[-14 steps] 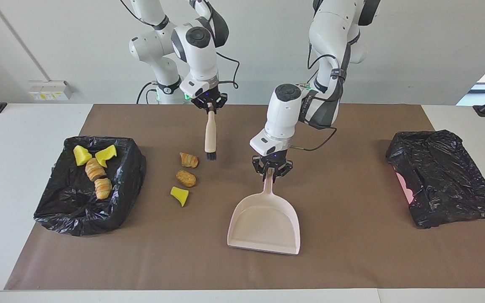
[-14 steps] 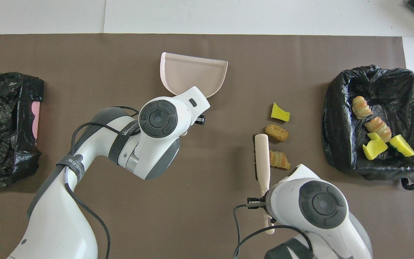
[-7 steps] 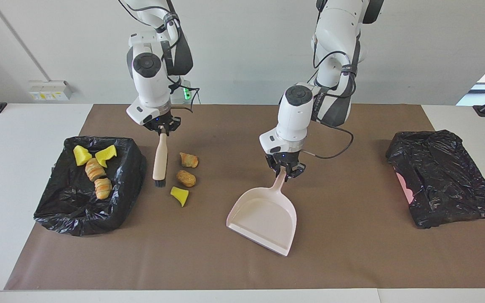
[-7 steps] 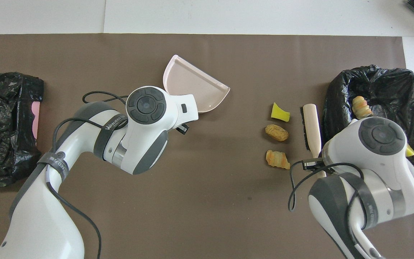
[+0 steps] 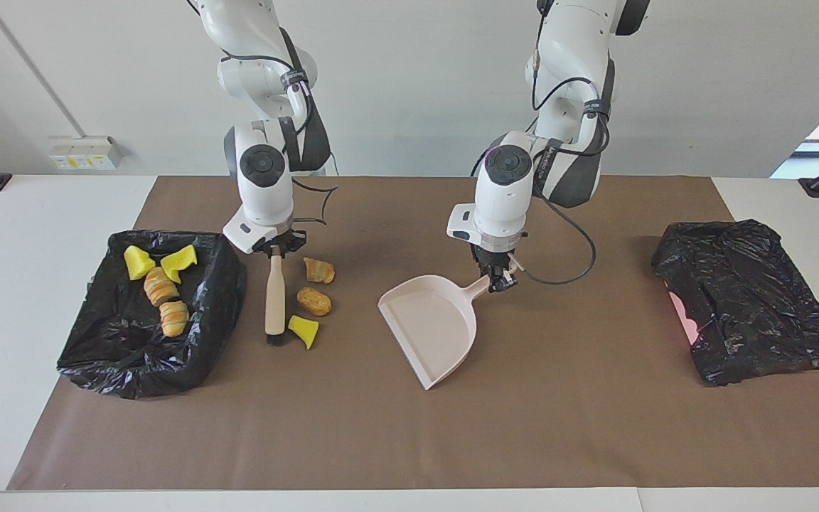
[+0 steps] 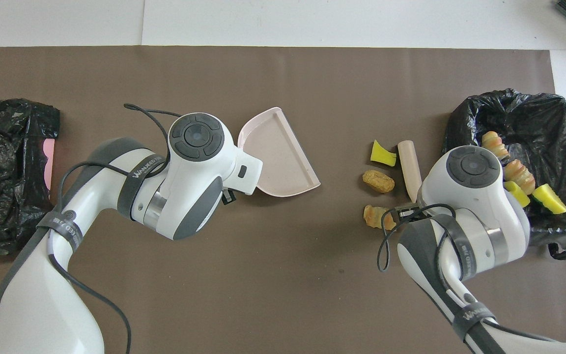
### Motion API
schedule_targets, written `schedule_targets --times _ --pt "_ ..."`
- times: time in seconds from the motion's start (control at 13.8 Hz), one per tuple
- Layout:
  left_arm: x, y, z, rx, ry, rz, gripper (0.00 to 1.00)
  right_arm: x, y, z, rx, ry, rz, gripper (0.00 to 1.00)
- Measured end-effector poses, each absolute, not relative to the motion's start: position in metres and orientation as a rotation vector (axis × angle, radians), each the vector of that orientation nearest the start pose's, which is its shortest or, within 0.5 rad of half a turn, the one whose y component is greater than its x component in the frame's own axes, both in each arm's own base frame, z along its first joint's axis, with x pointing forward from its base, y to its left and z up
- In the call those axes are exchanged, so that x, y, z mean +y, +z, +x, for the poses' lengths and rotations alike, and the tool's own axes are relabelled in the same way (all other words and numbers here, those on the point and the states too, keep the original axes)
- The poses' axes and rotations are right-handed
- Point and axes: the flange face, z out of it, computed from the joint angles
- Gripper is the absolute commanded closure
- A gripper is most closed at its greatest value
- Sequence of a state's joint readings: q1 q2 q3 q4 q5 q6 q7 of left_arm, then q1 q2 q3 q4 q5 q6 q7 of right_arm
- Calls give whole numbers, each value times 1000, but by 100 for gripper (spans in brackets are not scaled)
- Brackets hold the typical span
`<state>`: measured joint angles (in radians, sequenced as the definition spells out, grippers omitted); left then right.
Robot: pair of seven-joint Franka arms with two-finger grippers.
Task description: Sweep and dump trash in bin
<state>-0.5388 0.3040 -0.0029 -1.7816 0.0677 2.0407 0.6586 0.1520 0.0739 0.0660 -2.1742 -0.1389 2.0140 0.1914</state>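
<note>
Three loose bits of trash lie in a row on the brown mat: a flaky pastry (image 5: pixel 319 270) (image 6: pixel 374 216), a brown lump (image 5: pixel 314 301) (image 6: pixel 378 181) and a yellow wedge (image 5: pixel 303 331) (image 6: pixel 382 154). My right gripper (image 5: pixel 276 250) is shut on the handle of a wooden brush (image 5: pixel 275 299) (image 6: pixel 409 162). The brush hangs between those bits and the black-lined bin (image 5: pixel 225 284) (image 6: pixel 514 113), its bristles down beside the yellow wedge. My left gripper (image 5: pixel 500 281) is shut on the handle of the pink dustpan (image 5: pixel 431 327) (image 6: pixel 283 162). The pan's open mouth is turned toward the trash.
Several more bits of trash, yellow wedges and pastries (image 5: pixel 160 284), lie inside the bin at the right arm's end. A crumpled black bag (image 5: pixel 751 299) over something pink sits at the left arm's end of the mat.
My right gripper carried the brush from the dustpan side of the loose trash over to the bin side and lowered it. My left gripper swung the dustpan's mouth round toward the trash.
</note>
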Motion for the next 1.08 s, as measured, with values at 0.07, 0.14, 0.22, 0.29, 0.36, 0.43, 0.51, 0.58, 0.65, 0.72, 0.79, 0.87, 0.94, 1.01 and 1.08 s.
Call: schedule_targets --times 0.07,0.14,0.22,0.29,0.36,0.43,0.51,0.58,0.65,0.72,0.79,0.87,0.94,1.01,1.08 --pt "-321 380 539 1821 90 -2491 100 113 341 505 -144 349 -3243 100" --pt "-320 377 534 1863 107 -2463 100 120 341 504 -126 356 -3212 100" --pt "-319 373 527 1896 126 -2439 100 129 341 501 -132 359 -3195 100" --pt "-318 370 521 1917 140 -2425 100 142 340 498 -132 364 -3181 100" --pt "-317 368 515 1933 142 -2413 100 154 340 495 -118 367 -3171 100" --pt "-317 367 509 1943 126 -2406 100 165 340 491 -108 372 -3158 100" --pt "-318 364 506 1950 109 -2401 100 174 340 488 -101 376 -3143 100" --pt "-318 362 502 1954 100 -2397 100 181 341 486 -95 381 -3122 100" --pt "-318 360 500 1957 94 -2395 100 188 341 484 -92 384 -3103 100" --pt "-318 360 498 1960 91 -2393 100 197 342 482 -92 385 -3081 100" --pt "-319 360 497 1962 86 -2391 100 208 344 479 -89 388 -3052 100" --pt "-319 360 497 1964 82 -2389 100 221 346 476 -90 393 -3023 100" --pt "-320 360 496 1964 81 -2388 100 234 347 471 -98 398 -2998 100" --pt "-320 359 496 1965 80 -2388 100 248 346 467 -101 393 -2969 100" --pt "-320 359 496 1965 77 -2388 100 262 345 463 -85 394 -2925 100"
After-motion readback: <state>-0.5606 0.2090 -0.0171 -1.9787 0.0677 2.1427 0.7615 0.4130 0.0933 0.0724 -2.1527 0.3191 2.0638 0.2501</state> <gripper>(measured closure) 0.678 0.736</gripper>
